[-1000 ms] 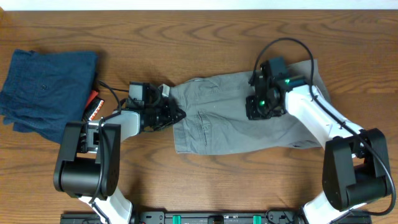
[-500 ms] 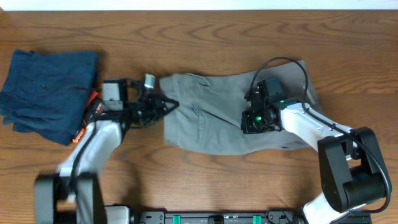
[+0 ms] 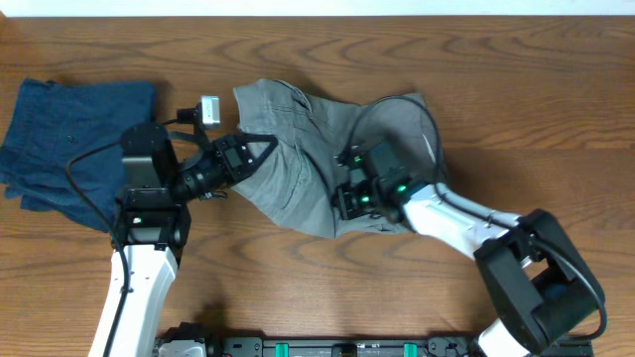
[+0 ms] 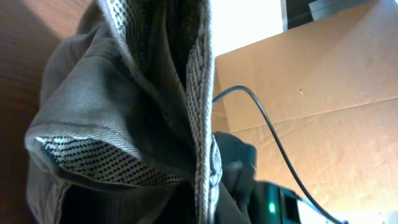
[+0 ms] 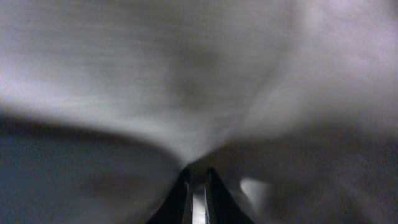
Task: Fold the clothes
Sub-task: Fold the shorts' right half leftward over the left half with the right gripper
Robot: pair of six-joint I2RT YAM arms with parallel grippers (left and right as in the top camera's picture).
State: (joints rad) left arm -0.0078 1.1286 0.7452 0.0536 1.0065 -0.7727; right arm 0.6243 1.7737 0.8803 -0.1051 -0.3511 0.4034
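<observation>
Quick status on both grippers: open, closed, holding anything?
Left gripper: closed, holding the plain grey cotton shorts by one edge.
Right gripper: closed, pinching fabric of the same shorts.

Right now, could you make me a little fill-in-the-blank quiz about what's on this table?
1. The plain grey cotton shorts are pinched by the left fingers and the right fingers, so ____ arms hold them.
2. The folded dark navy garment lies on the robot's ____ side.
3. The brown table is made of ____.
Missing words: two; left; wood.
</observation>
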